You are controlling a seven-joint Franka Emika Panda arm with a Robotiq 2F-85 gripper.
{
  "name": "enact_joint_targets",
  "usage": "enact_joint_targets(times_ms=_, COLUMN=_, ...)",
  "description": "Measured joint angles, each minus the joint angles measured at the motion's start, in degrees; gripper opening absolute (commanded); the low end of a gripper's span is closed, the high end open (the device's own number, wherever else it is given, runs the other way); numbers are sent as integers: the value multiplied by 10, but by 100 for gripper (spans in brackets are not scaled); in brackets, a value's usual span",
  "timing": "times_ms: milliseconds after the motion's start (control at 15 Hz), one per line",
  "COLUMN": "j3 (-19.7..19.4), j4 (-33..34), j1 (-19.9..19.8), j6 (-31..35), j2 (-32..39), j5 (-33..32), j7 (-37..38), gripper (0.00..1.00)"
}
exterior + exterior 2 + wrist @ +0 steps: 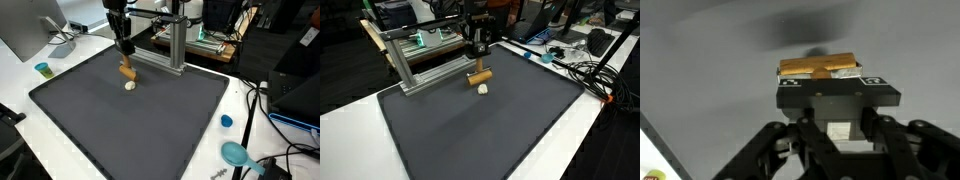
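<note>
Upper centre, the end effector [124, 60] is clamped on a brown roller [127, 71], held clear of the mat [150, 130]; the white ball [130, 85] beneath lies untouched.

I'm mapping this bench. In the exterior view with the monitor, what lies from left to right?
monitor → small teal cup → wooden roller → blue cap
</note>
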Motion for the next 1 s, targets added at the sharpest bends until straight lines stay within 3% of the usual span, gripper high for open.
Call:
enact_joint_targets(times_ms=733, j3=1, j4=-15, j1=16, j6=52, j2=16, j5=-7, j7=48, gripper=21)
enact_joint_targets(times_ms=1000, j3=-1, j4=-15, j1=16, j6=59, j2=26, j5=-39, j7=78, gripper=21)
